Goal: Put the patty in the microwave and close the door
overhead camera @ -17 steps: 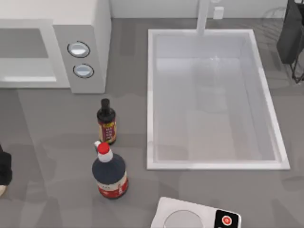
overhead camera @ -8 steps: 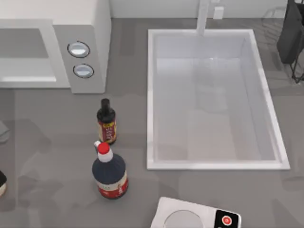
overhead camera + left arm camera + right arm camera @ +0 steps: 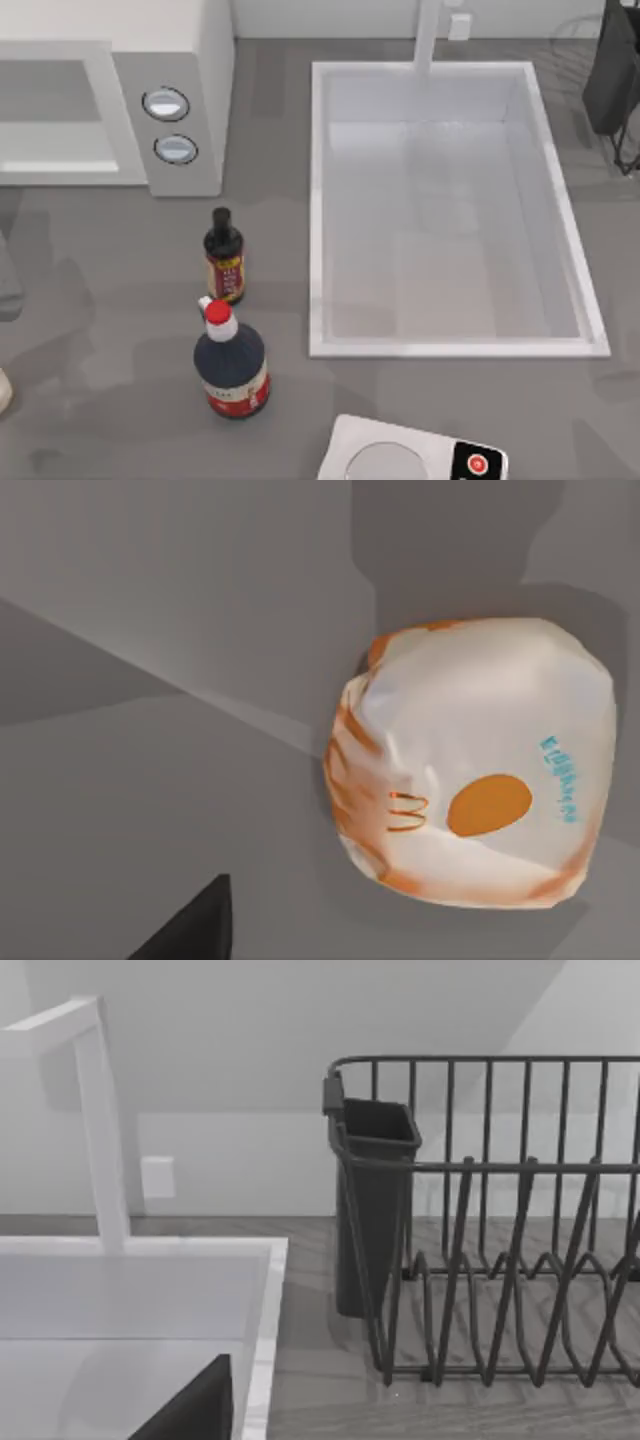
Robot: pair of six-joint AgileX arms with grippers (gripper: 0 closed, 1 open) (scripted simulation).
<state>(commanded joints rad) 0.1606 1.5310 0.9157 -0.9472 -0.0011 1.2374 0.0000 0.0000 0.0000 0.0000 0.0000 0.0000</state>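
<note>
Something dark at the left edge of the top view is gone now. That was my left arm, and its grey part is coming further into that view. The left end effector (image 3: 190, 930) is hanging over the wrapped burger (image 3: 470, 765). It is not holding the burger, and I cannot tell how far open it is.

The burger is sitting on the grey tabletop (image 3: 120, 300), probably waiting to be picked up. It is peeking in at the lower left edge of the top view, well away from the microwave (image 3: 170, 120) in the upper left. I think the patty is this paper bundle, but the wrap is hiding what is inside.

The door (image 3: 55, 110) is cut off, so I cannot tell if it is open.

The right end effector (image 3: 190, 1410) is resting near the dish rack (image 3: 500, 1220), and I cannot tell its opening either.
</note>
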